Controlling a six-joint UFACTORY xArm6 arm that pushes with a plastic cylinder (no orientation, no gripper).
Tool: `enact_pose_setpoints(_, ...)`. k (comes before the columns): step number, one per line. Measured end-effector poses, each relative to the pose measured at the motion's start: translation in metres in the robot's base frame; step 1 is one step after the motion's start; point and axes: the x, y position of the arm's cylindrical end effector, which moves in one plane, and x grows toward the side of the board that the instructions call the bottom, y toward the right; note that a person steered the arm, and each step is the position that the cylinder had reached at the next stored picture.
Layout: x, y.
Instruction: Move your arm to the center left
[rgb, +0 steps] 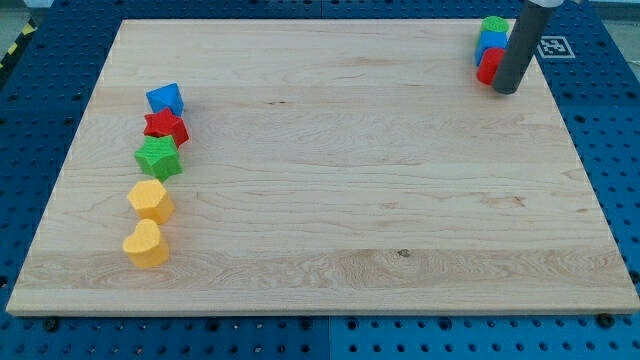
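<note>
While the wooden board (330, 170) fills most of the view over a blue pegboard base (40, 110), my rod (520, 45) comes down at the view's top right, and my tip (505, 90), a bare end with nothing to open or close, rests on the board just right of a stack of green block (492, 25), blue block (490, 43) and red block (487, 66). Well apart, along the centre left, runs a line from the view's top to bottom: blue triangle (165, 98), red star (166, 127), green star (158, 157), orange hexagon (150, 200), yellow-orange heart (146, 244).

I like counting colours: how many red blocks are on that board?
2. A red star block sits in the left column; another red block is at the top right, partly hidden behind my tip.
</note>
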Motion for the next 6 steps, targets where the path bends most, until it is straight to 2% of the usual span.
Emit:
enact_pose_setpoints(2,0.015,-0.064)
enact_pose_setpoints(6,-0.032,-0.359)
